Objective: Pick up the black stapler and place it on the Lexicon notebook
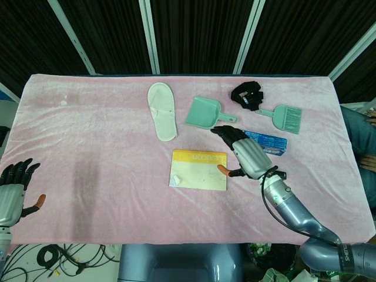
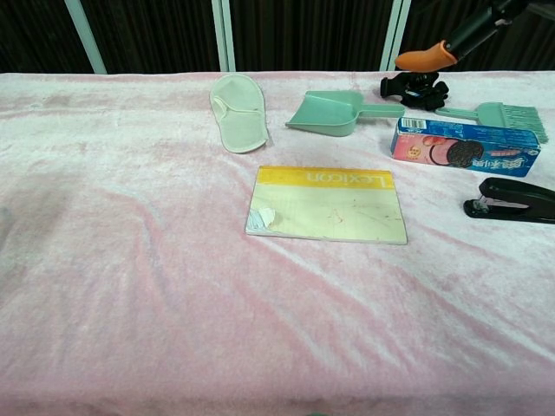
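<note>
The black stapler [image 2: 512, 201] lies on the pink cloth at the right, in front of the cookie box; in the head view my right arm covers it. The yellow-topped Lexicon notebook [image 1: 198, 170] [image 2: 328, 204] lies flat mid-table. My right hand [image 1: 247, 154] hovers open above the cloth between the notebook's right edge and the cookie box, fingers spread, holding nothing. In the chest view only its orange-tipped thumb [image 2: 425, 59] shows at the top right. At the near left edge my left hand [image 1: 13, 189] stays open, far from both objects.
Along the back lie a white slipper [image 1: 161, 110], a green dustpan [image 1: 202, 112], a green brush [image 1: 285, 116] and a black tangled object [image 1: 247, 95]. A blue cookie box [image 1: 269, 141] [image 2: 464, 146] lies just behind the stapler.
</note>
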Controlling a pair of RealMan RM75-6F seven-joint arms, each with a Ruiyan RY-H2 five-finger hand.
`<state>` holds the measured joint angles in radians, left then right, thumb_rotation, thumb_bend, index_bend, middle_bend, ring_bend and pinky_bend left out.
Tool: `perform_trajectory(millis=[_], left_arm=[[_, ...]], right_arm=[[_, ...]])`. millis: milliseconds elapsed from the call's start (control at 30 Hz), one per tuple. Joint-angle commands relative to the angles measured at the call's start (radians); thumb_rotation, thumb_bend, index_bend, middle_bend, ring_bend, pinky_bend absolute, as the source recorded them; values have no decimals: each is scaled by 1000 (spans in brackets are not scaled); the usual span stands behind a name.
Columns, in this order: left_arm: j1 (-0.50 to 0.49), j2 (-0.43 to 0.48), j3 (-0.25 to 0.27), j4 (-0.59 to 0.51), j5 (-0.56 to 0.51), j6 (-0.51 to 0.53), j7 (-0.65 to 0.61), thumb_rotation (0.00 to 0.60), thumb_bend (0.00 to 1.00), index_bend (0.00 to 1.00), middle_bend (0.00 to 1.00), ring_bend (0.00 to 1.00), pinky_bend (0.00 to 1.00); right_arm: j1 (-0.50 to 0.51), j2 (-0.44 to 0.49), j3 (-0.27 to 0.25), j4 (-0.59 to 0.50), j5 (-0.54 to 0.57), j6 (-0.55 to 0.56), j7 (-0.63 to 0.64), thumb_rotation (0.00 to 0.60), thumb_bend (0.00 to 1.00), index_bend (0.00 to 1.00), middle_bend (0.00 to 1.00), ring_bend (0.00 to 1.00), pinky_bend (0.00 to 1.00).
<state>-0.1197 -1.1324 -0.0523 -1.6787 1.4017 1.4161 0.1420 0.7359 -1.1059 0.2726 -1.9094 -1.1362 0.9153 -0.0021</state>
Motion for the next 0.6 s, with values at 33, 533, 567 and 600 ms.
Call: perform_trajectory(millis=[33, 533, 567, 600], left_arm=[[1, 0, 0, -1, -1, 2, -3, 600, 321, 115, 30, 0, 0], [1, 1, 5, -3, 4, -2, -4, 600, 321, 114, 30, 0, 0], [1, 0, 6, -3, 6, -3, -2, 600, 321, 114, 30, 0, 0], [0, -1, 6, -3, 6, -3, 0, 600, 321, 114, 30, 0, 0]], right_arm=[[2, 30, -28, -16, 85, -12, -85, 600, 220, 125, 95, 79, 117], [-163, 45, -182, 58, 145, 96, -114, 600, 221, 198, 169, 148, 117], [-172, 33, -193, 76, 142, 93, -108, 600, 221, 202, 170, 150, 117], [-177, 22, -199, 95, 139, 91, -103, 600, 221, 207, 174, 155, 117]])
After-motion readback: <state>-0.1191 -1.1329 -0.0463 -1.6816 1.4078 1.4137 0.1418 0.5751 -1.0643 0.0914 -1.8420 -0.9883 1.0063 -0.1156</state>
